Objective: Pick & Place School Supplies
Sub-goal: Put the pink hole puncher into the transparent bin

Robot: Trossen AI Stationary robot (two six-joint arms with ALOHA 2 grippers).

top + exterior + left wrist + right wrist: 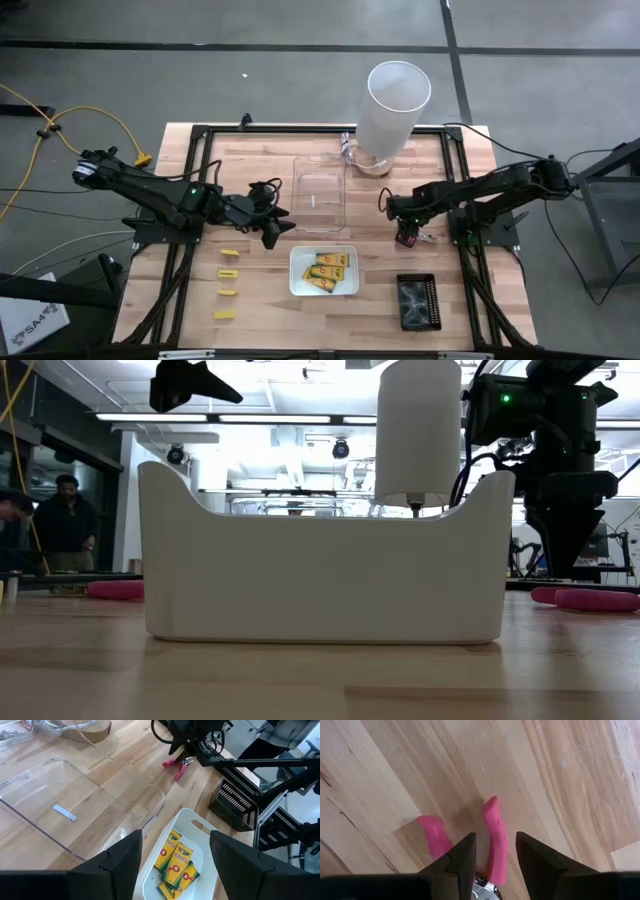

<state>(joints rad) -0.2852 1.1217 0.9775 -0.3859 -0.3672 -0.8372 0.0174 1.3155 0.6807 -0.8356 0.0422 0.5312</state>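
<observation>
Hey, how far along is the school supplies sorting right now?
Done: yellow packets lie in the white tray. In hand: the right end effector hangs open over the pink scissors, nothing gripped. Left: four small yellow blocks on the wood; the clear tray holds no supplies.

Wooden table (260,320) carries white tray (296,285), clear tray (320,190), black tray (417,302).
</observation>
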